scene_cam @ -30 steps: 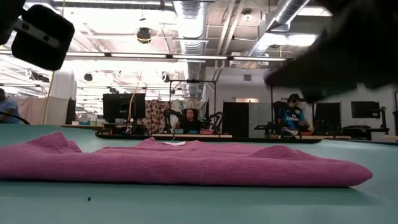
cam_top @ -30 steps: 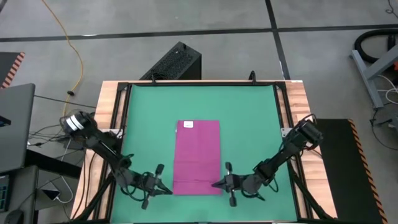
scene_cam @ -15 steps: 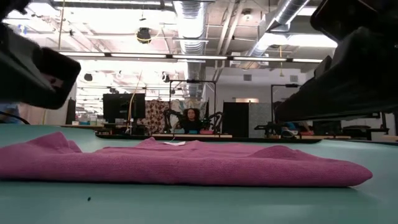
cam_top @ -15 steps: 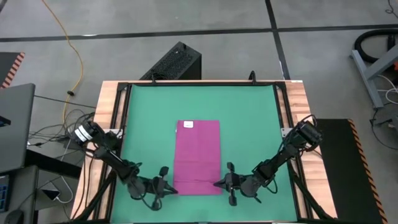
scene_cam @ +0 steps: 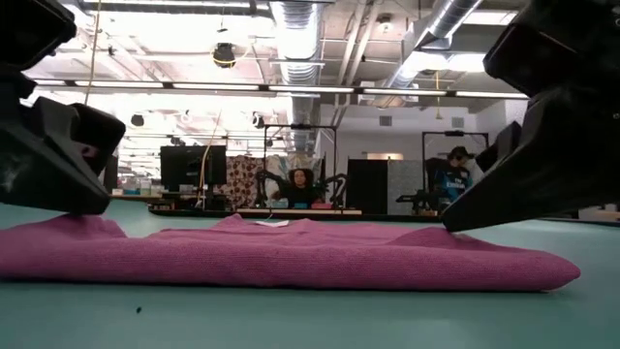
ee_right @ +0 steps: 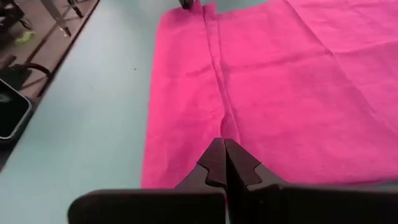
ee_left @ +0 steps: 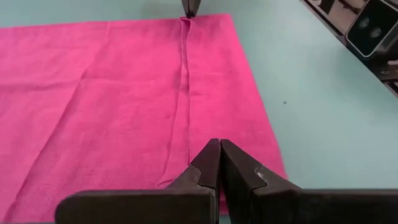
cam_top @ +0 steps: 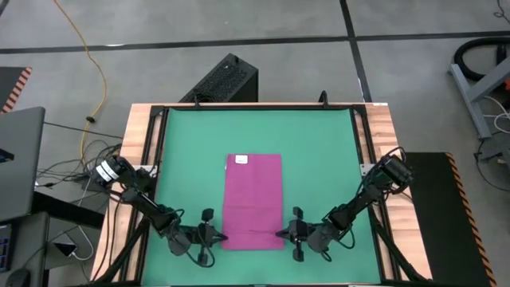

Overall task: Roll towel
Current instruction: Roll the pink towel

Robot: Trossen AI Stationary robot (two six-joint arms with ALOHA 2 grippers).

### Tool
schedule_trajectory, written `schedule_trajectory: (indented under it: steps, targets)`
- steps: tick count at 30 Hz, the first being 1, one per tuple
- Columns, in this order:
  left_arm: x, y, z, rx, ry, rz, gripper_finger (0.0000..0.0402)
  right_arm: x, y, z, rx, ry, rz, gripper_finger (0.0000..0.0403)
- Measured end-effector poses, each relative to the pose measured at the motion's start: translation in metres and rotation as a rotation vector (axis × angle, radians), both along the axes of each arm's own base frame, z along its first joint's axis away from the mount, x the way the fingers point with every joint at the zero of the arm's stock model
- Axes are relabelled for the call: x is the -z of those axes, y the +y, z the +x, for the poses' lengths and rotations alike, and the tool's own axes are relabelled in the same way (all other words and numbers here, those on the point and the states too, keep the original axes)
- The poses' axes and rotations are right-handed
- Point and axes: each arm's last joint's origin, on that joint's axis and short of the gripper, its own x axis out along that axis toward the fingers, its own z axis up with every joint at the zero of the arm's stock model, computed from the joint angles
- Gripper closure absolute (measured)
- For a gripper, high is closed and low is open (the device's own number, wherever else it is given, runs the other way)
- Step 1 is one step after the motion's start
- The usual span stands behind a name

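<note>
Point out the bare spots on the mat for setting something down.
Free: the green mat between the towel's tagged end and the far frame rail, plus the strips either side of the towel. Crowded: the near end, where the left tool and right tool pinch its corners.

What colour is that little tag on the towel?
White; the tag shows best in the high view.

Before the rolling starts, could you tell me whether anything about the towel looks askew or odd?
Nothing stands out. The towel lies flat and square on the green mat, white tag at its far end, a narrow fold across its near end. The shut left pincer and right pincer sit at that end's two sides.
</note>
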Motion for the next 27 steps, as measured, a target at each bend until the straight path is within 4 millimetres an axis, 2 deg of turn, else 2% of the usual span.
schedule_trajectory:
  steps: [9,17,21,27]
  targets:
    - [0.011,0.002,-0.002,-0.024,0.065,-0.003,0.0401,0.008,-0.004,-0.004,0.038,0.081,0.002,0.0394]
    - [0.022,0.002,-0.002,-0.040,0.088,-0.035,0.0401,0.007,-0.003,-0.004,0.044,0.075,0.001,0.0393]
    - [0.023,0.002,-0.002,-0.036,0.097,-0.048,0.0401,-0.002,-0.002,-0.006,0.050,0.038,-0.014,0.0388]
    - [0.023,0.002,-0.002,-0.030,0.102,-0.051,0.0401,-0.030,0.006,-0.015,0.011,-0.058,-0.079,0.0387]
